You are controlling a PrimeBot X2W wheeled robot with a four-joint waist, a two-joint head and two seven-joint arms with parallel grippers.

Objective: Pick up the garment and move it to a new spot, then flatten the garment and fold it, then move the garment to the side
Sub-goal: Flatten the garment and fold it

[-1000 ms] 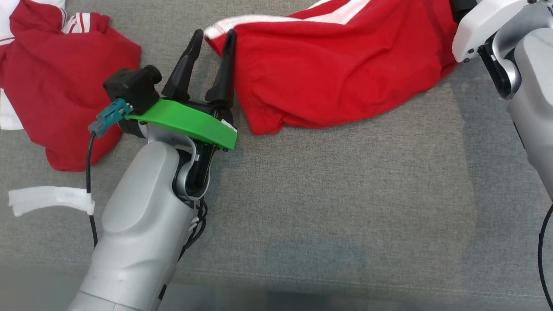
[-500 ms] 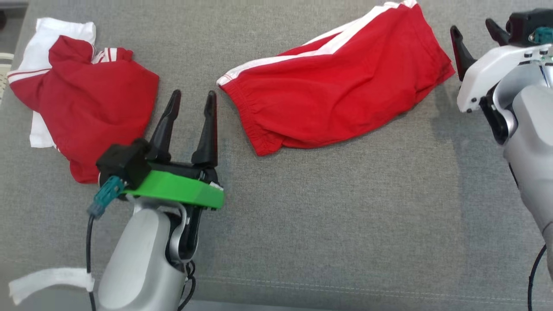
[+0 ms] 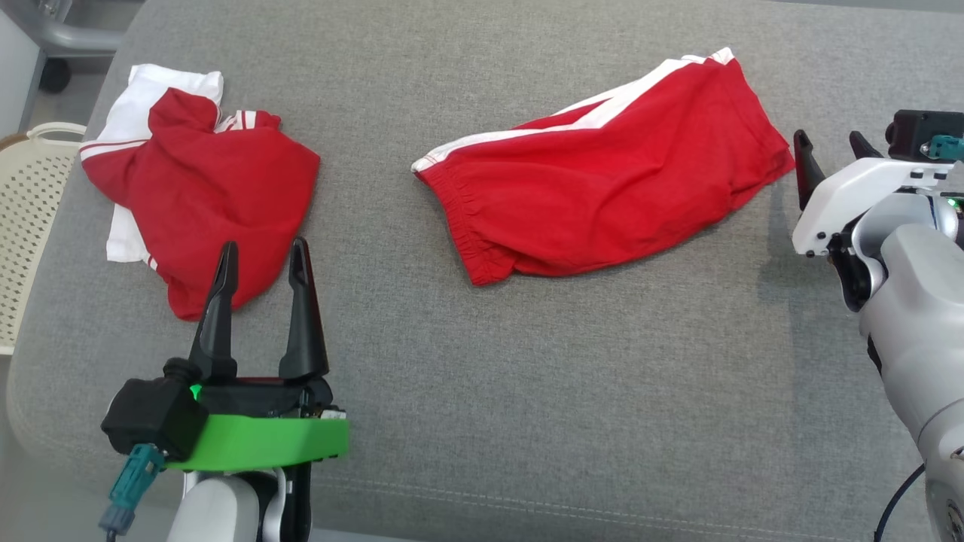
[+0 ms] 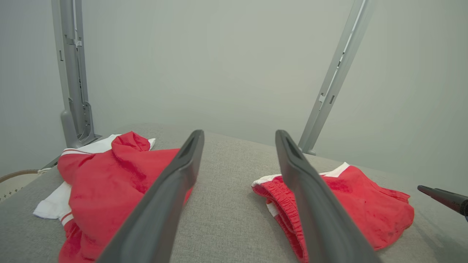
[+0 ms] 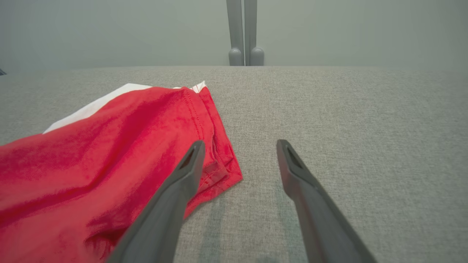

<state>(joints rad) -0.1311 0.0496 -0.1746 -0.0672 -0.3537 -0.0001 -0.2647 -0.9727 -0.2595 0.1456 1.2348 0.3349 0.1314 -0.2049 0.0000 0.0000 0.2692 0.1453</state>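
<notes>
A grey fabric-covered table (image 3: 572,391) spans the head view. On it, from the centre out toward 2 o'clock, lie the red shorts with a white side stripe (image 3: 602,196), spread fairly flat and slanted, the gathered waistband end pointing to 8 o'clock and the hem end to 2 o'clock. At 10 o'clock a crumpled red-and-white garment (image 3: 211,203) sits in a loose heap, well apart from the shorts.

The left end effector (image 3: 263,245), with a green collar, is at 7 o'clock. Its two dark fingers stand apart with nothing between them, their tips over the near edge of the crumpled garment. In the left wrist view the left end effector (image 4: 239,133) points at bare table between the heap (image 4: 109,182) and the shorts (image 4: 365,204).

The right end effector (image 3: 828,137), with a white collar, is at 3 o'clock, just beside the hem corner of the shorts. In the right wrist view its fingers are spread and empty (image 5: 240,142), and that corner (image 5: 109,157) lies at 9 o'clock of them, under the left finger.

A cream perforated plastic basket (image 3: 30,218) stands off the table's edge at 9 o'clock.
</notes>
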